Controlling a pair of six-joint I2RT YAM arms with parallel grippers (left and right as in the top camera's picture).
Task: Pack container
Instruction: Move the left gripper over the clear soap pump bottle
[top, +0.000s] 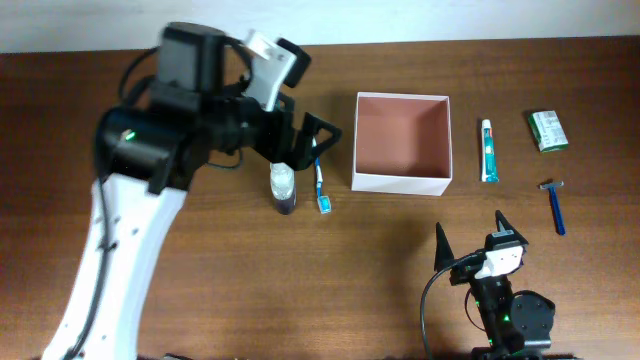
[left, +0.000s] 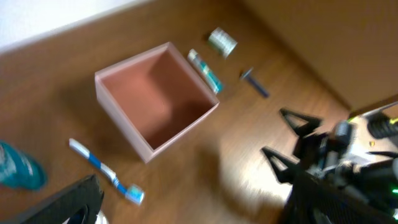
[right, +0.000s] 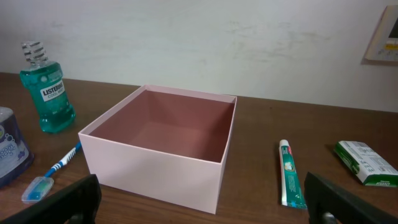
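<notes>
Left claw (top: 308, 145) spread and empty over the blue-and-white plastic toothbrush (top: 322, 188), probably lining up a first pick; square white-walled, pink-lined open container (top: 400, 183) sits far centre, empty, mouth up for drop-ins; right claw (top: 470, 235) released, parked near right, seemingly clear of the other arm.

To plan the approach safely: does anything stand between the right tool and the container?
Nothing visible does. Only bare table lies between the right tool and the container; the toothpaste lies beside the container, off that path.
</notes>
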